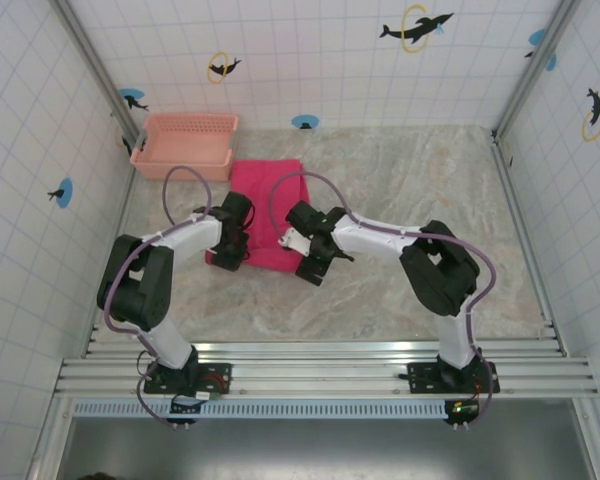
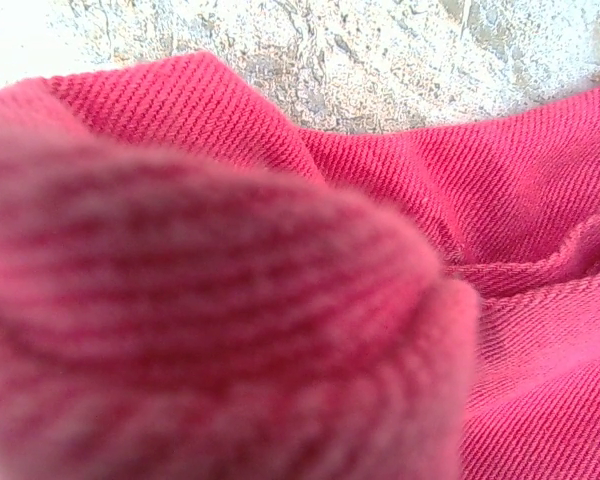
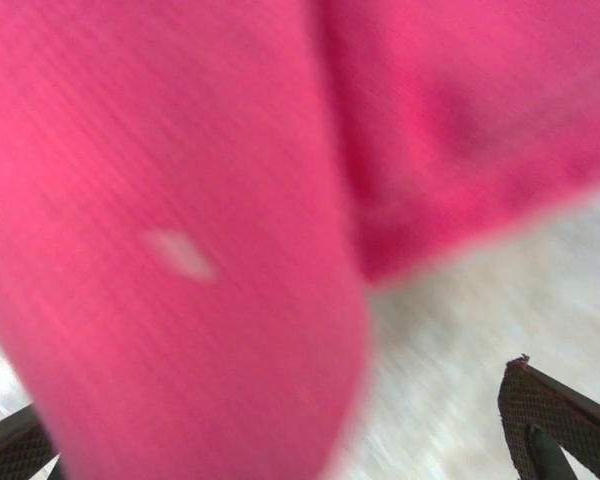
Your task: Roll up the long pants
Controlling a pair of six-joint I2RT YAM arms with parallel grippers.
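Because the roll has to travel along the cloth's length, what matters is how the long pants [image 1: 270, 200] lie on the worktop [image 1: 420, 200]. They are folded into a narrow magenta strip whose far end sits just beside the basket [image 1: 185, 145], at its right front corner, and whose long axis runs from there back toward the arm bases. Both arms work at the end of the strip farthest from the basket, so neither is clearly nearer. The left gripper [image 1: 228, 255] is at the corner on the basket's side and the right gripper [image 1: 313, 262] at the corner away from it. From either gripper the bulk of the cloth stretches off toward the basket, so I judge the rolling would go that way. In the left wrist view a bunched fold of the pants [image 2: 210, 330] rises close against the lens and the fingers are hidden, so I cannot tell whether that gripper pinches the fold or merely presses on it. In the right wrist view the right gripper [image 3: 280, 445] has its jaws wide apart, a fingertip [image 3: 555, 420] at each lower corner. A blurred flap of the pants hangs between them, unclamped.
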